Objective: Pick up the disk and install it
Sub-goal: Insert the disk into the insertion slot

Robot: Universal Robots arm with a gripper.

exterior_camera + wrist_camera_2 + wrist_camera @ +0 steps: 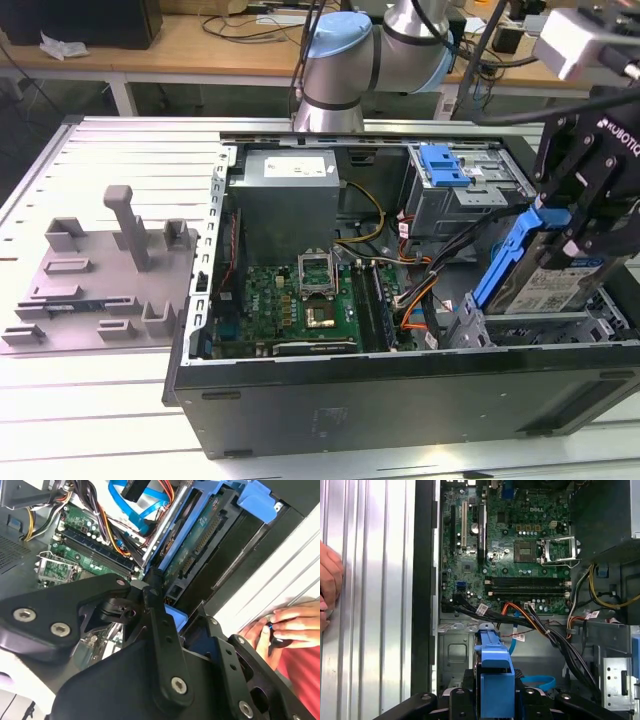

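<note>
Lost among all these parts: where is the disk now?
At the exterior view's right, the disk sits tilted in the gripper, at the metal drive cage of the open computer case.

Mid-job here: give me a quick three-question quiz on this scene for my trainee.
1. True or false: the disk lies flat on the motherboard.
2. The gripper is at which part of the case? A) the exterior view's left end B) the exterior view's right end C) outside it
3. What rests on the ribbed table in the first wrist view?
Key: 1 false, it hangs tilted in the shut jaws; 2 B; 3 a person's hand.
</note>
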